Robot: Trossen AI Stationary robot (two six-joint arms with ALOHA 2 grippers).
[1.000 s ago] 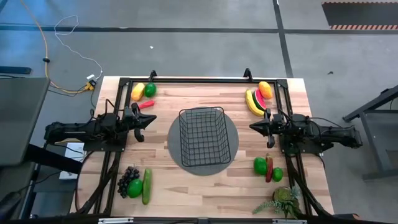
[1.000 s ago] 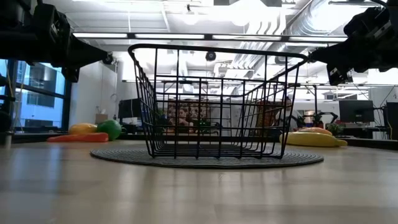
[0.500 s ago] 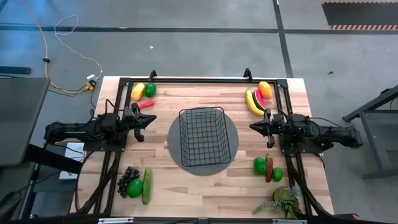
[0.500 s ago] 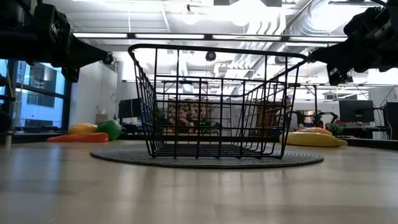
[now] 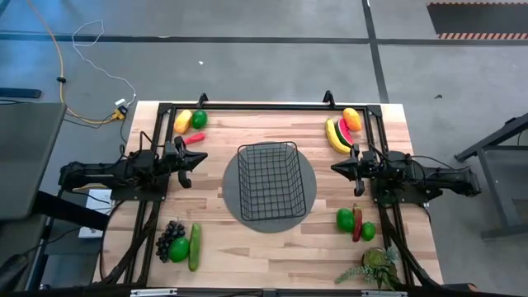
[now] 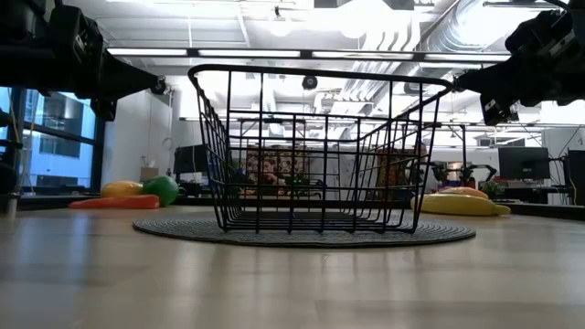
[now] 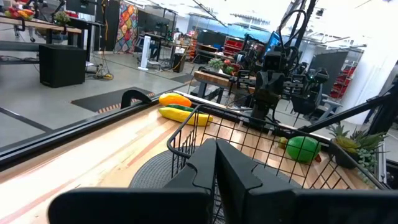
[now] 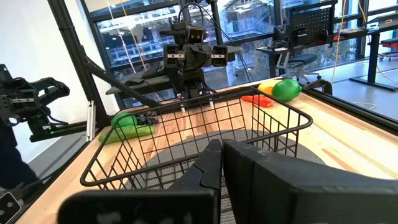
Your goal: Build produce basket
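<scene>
The basket [image 5: 269, 181] sits empty on a round grey mat [image 5: 233, 200] at the centre of the counter [image 5: 272, 247]. The produce lies in four groups near the counter's corners: banana [image 5: 335, 137] and watermelon slice [image 5: 345, 128] at one far corner, a yellow and a green fruit [image 5: 190, 120] at the other, grapes [image 5: 169, 238] and cucumber [image 5: 195, 247] at one near corner, green fruits [image 5: 346, 219] at the other. I read the left pincer [image 5: 198, 160] and right pincer [image 5: 337, 167] as fully closed, holding nothing, each poised beside the basket. I judge no loading step has begun. Next, I must open one pincer and reach toward the closest item.
</scene>
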